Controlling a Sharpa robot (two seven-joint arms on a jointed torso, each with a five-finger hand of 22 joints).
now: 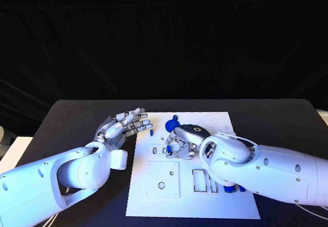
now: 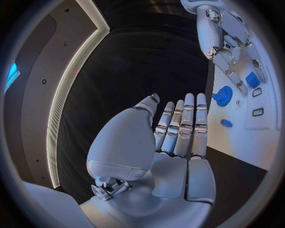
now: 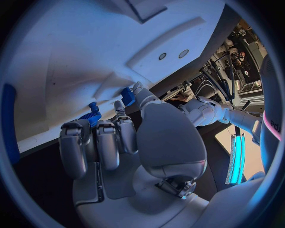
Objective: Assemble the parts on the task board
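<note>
Black cloth covers the table point(image 1: 74, 111) and the backdrop behind it is dark, with the white board point(image 1: 209, 121) lying in the middle. Over that board the right hand point(image 1: 182, 142) hovers palm down, fingers curled toward the surface; whether they pinch anything cannot be told. Just beyond its fingertips lies a blue gear point(image 1: 172, 125), with a small blue piece point(image 1: 150, 134) a little to the left, so the parts lie ahead of this hand, toward the far edge of the board. The left hand point(image 1: 125, 125) hovers at the board's left edge, flat, fingers straight and close together, holding nothing; it is near the small piece but does not touch it. The right hand looks the nearer to the gear, so the coming move is probably its own. More blue parts point(image 1: 231, 188) sit by the right forearm near the board's near edge. From the left wrist the gear point(image 2: 223, 95) and small piece point(image 2: 226, 123) show plainly beside empty slots; from the right wrist the fingertips point(image 3: 118, 105) are seen close to two blue bits point(image 3: 128, 95), contact unclear.
</note>
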